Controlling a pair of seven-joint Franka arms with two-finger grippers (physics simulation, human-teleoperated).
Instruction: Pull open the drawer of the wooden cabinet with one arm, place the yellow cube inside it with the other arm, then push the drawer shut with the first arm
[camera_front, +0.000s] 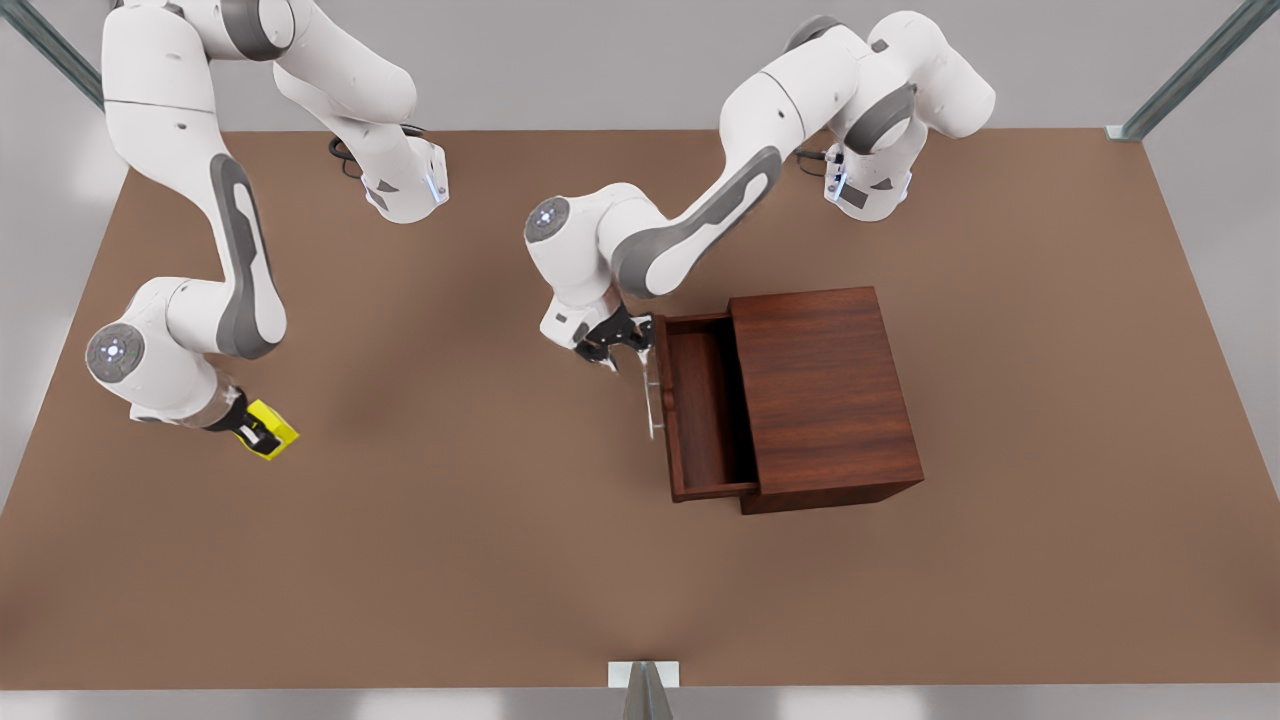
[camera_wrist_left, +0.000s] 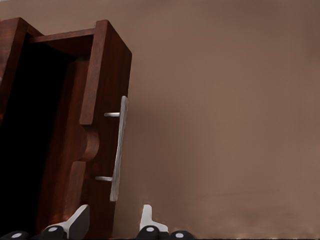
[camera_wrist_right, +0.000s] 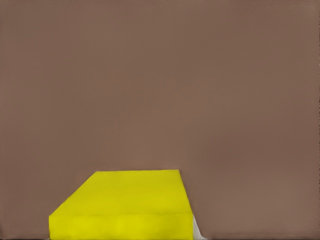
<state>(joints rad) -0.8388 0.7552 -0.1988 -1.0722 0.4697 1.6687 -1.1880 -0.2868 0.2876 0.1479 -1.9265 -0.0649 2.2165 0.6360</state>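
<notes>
1. The brown tabletop (camera_front: 480, 560) carries everything, with both arm bases at its far edge.
2. The wooden cabinet (camera_front: 825, 395) sits right of the tabletop's centre in the front view, well in from the edges.
3. The drawer (camera_front: 700, 405) is pulled out of the cabinet toward the front view's left, its inside bare, the silver bar handle (camera_front: 650, 395) on its front panel.
4. The left gripper (camera_front: 612, 350) is just beside the far end of the handle; in the left wrist view its fingers (camera_wrist_left: 79, 220) stand apart, straddling the drawer front's near end, gripping nothing.
5. The right gripper (camera_front: 258, 430) is near the tabletop's left edge in the front view, closed around the yellow cube (camera_front: 272, 428), well apart from the cabinet.
</notes>
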